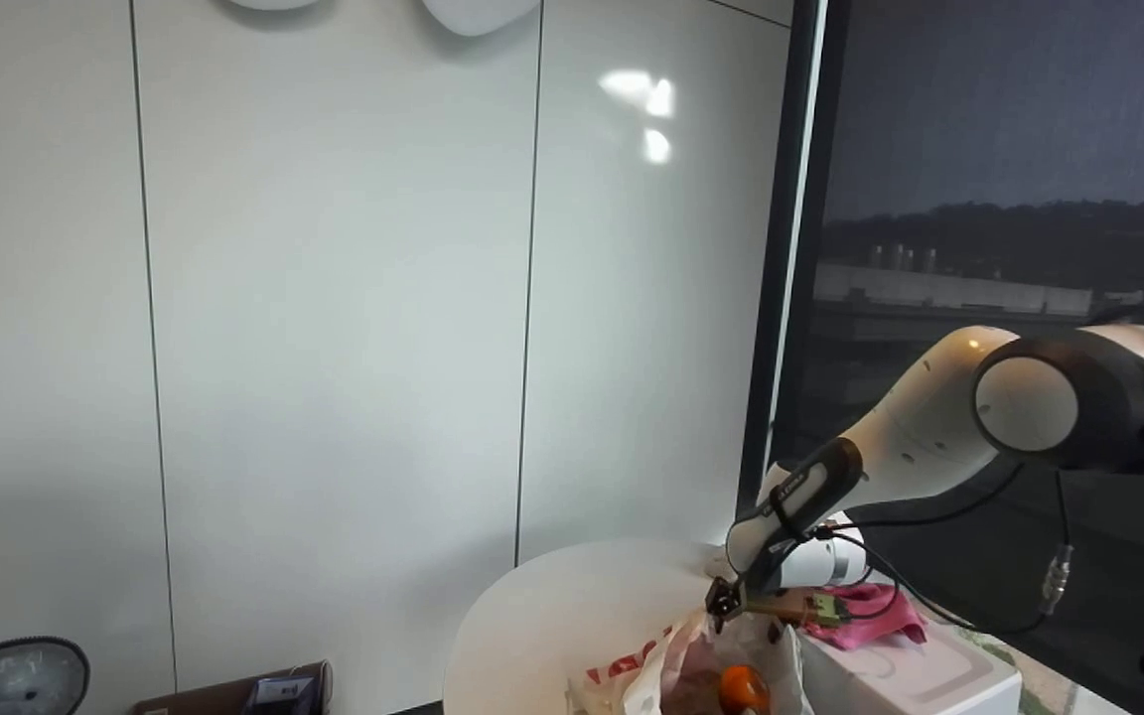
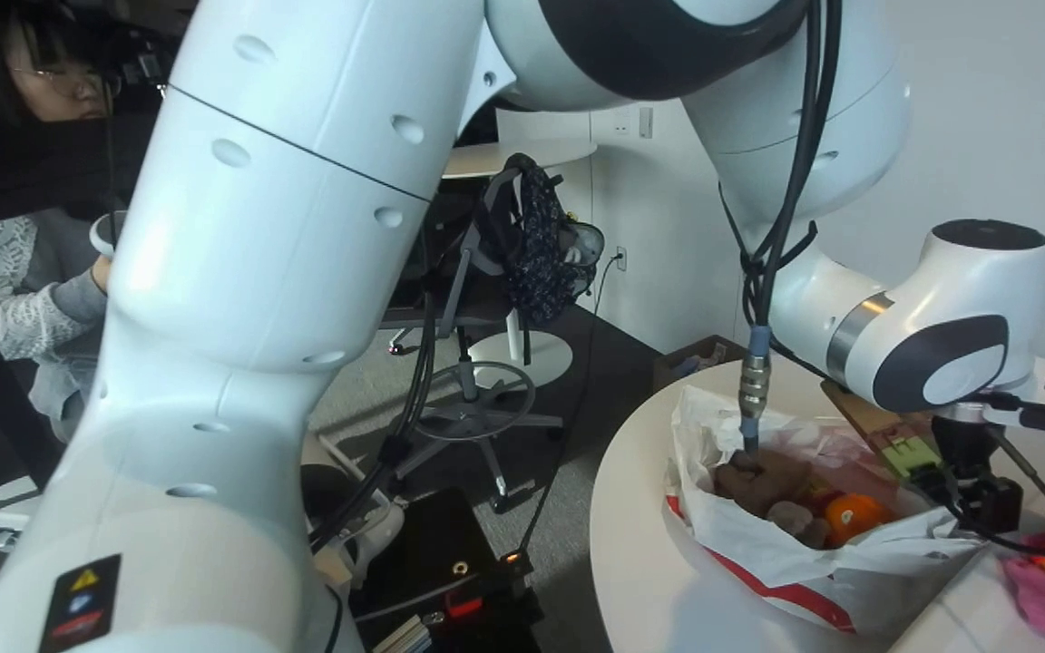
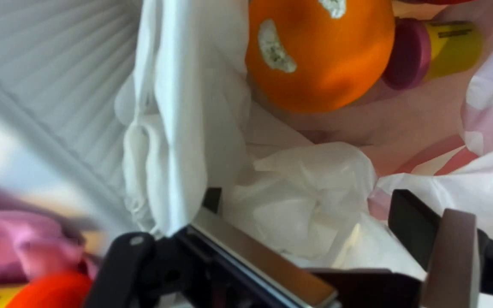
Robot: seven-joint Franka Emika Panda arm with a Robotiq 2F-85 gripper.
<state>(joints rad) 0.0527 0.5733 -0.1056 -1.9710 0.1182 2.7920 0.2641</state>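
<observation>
We find the pincer [image 3: 308, 203] unclenched, jaws apart, at the rim of the white bag [image 2: 776, 544]; round orange object [image 3: 321, 55] inside, pink cloth [image 1: 870, 621] to the right.

Crumpled white bag [image 2: 813, 564], mouth open

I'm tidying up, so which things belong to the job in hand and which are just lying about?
Likely in the job:
white bag
gripper, open, at the bag
orange round thing inside
yellow tub inside

Probably just lying about:
pink cloth
backpack
</observation>
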